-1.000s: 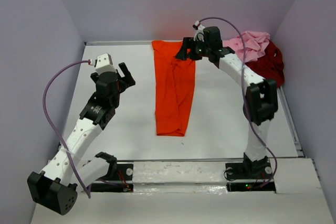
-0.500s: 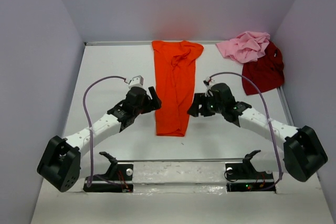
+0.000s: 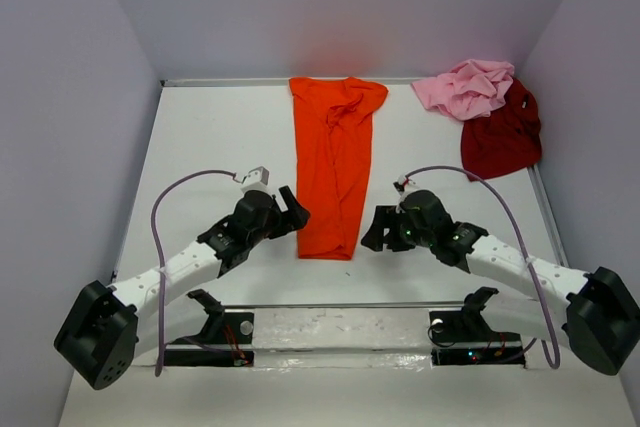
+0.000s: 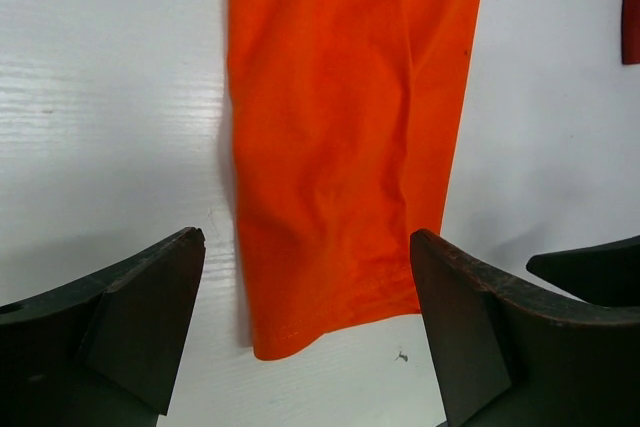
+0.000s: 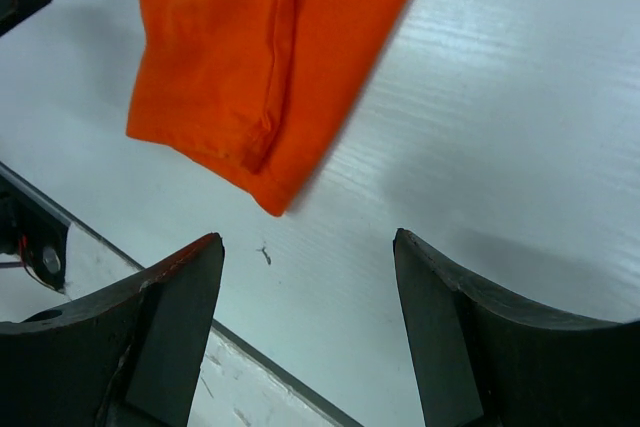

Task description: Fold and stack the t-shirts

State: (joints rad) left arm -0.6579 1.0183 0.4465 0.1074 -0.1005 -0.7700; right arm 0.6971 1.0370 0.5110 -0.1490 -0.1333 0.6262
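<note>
The bright orange cloth t-shirt (image 3: pixel 333 162) lies as a long narrow strip down the middle of the white worktop (image 3: pixel 220 137), collar end by the far wall and hem toward the arms. The left fingers (image 4: pixel 150 297) and right fingers (image 5: pixel 170 307) stand wide apart and empty, low on either side of the hem's corners. The lengthwise fold looks done, so the crosswise fold seems next: each pair must close on its own corner and carry the hem toward the collar. There are three shirts: this one, plus a crumpled light pink t-shirt (image 3: pixel 467 87) and a dark red t-shirt (image 3: pixel 500 137) heaped unfolded at the far right.
</note>
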